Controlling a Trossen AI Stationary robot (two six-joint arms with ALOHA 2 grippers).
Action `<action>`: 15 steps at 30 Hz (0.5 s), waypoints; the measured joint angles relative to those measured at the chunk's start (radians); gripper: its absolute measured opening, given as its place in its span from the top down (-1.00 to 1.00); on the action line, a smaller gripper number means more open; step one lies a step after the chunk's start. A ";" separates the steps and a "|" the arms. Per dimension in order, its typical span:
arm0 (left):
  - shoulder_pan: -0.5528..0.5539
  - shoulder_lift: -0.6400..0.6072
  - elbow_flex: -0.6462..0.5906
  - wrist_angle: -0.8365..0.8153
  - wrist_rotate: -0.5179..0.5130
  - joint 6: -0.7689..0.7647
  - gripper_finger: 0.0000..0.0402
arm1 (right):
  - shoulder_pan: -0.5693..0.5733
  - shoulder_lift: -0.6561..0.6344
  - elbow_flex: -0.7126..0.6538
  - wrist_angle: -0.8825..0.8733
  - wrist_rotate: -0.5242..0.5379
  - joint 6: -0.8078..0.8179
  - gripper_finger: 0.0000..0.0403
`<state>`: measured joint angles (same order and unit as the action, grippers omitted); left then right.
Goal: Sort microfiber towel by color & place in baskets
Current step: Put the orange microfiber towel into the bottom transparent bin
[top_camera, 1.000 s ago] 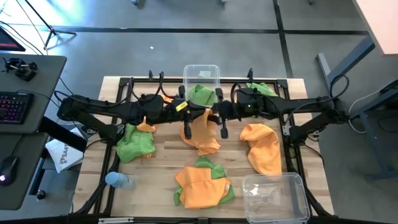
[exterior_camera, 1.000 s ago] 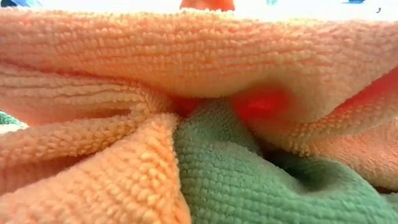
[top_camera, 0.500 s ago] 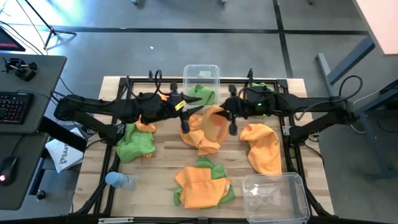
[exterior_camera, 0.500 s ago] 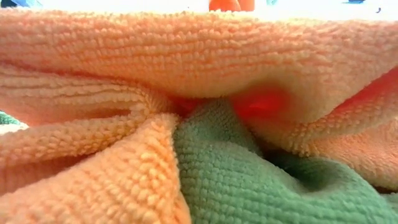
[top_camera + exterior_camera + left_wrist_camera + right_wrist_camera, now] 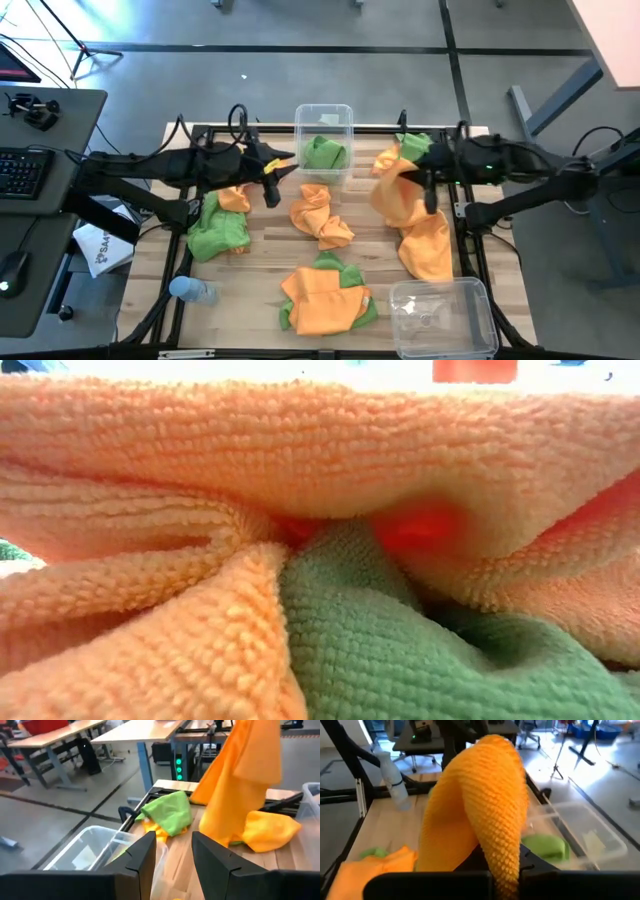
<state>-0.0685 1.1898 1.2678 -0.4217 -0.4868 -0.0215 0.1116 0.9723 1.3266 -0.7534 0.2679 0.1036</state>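
Observation:
My right gripper point(image 5: 430, 196) is at the table's right, shut on an orange towel point(image 5: 395, 192) that also shows in the left wrist view point(image 5: 240, 780). My left gripper point(image 5: 270, 192) is open and empty, left of the far basket point(image 5: 323, 118); its fingers show apart in its wrist view point(image 5: 173, 855). A green towel point(image 5: 325, 153) lies in the far basket. The near-right basket point(image 5: 440, 315) holds no towel. Loose towels lie on the table: an orange one at centre point(image 5: 320, 215), a green one at the left point(image 5: 218, 232), an orange-green pile near the front point(image 5: 325, 298) and an orange one at the right point(image 5: 430, 248). My right gripper holds the orange towel by an upper fold point(image 5: 490, 810). The cloth drapes over the fingers and hides the place of contact. The towel hangs slack below the gripper point(image 5: 230, 820), lifted off the centre pile. I cannot tell whether its lower end touches the table.
The front pile point(image 5: 320, 560) fills the low view. A blue-capped bottle point(image 5: 190, 290) lies at the front left and a white bag point(image 5: 100, 250) beside the table. A green towel point(image 5: 415, 145) lies at the far right corner. Black rails frame the table.
My right gripper has gone toward the table's right edge with the orange towel, which is now lifted off the centre pile and hangs bunched. My left gripper has let go of that towel and drawn back toward the left and far edges.

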 joint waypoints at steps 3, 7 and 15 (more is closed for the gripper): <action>0.005 -0.004 0.000 -0.026 0.000 -0.005 0.44 | 0.093 -0.003 0.089 -0.120 0.108 0.060 1.00; 0.005 -0.003 0.000 -0.037 -0.022 -0.011 0.44 | 0.218 0.030 0.224 -0.240 0.197 0.135 1.00; 0.019 -0.009 -0.049 -0.039 -0.030 -0.030 0.44 | 0.415 0.183 0.475 -0.553 0.283 0.363 1.00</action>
<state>-0.0493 1.1805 1.2191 -0.4610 -0.5167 -0.0512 0.5266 1.1555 1.8018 -1.3064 0.5507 0.4667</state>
